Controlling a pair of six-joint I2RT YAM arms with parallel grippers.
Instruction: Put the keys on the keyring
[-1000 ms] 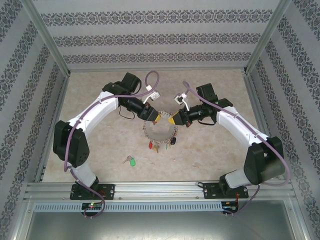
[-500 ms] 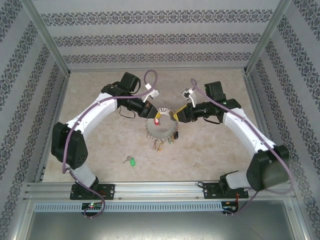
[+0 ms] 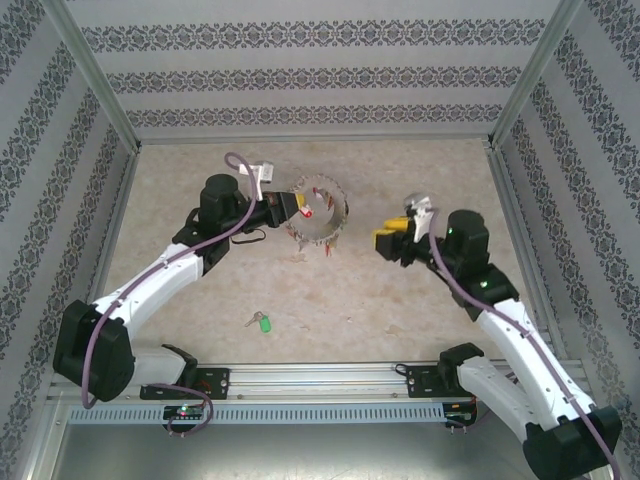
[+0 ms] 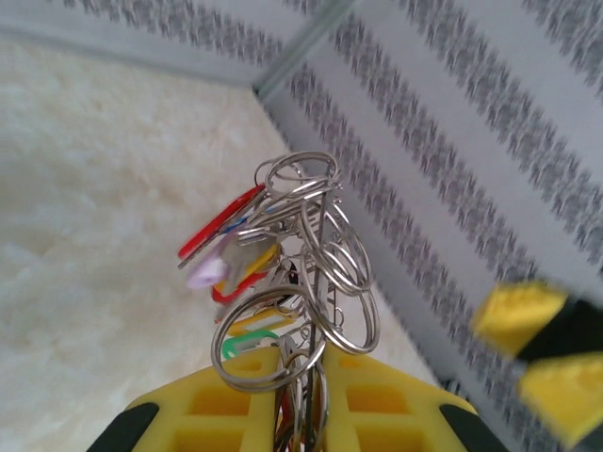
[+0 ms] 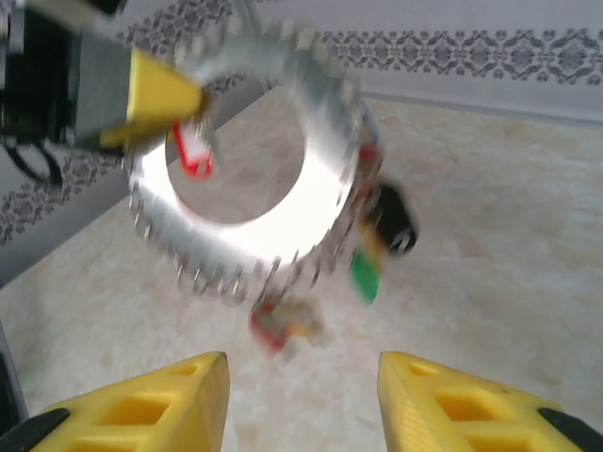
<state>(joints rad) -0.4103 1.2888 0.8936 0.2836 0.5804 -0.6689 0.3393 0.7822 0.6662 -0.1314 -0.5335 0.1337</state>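
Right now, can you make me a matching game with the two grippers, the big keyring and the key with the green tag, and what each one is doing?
Things
1. left gripper
2. right gripper
3. keyring
4. green-tagged key

States
A. lying on the table
B. open, holding nothing
C. up in the air, little keys dangling from it
D. shut on the big ring's rim

Pairs: 1-D, 2-B, 3-C, 4-A

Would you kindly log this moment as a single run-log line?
left gripper: shut on large grey metal keyring, held above table | right gripper: open, empty | green-tagged silver key: lying on table
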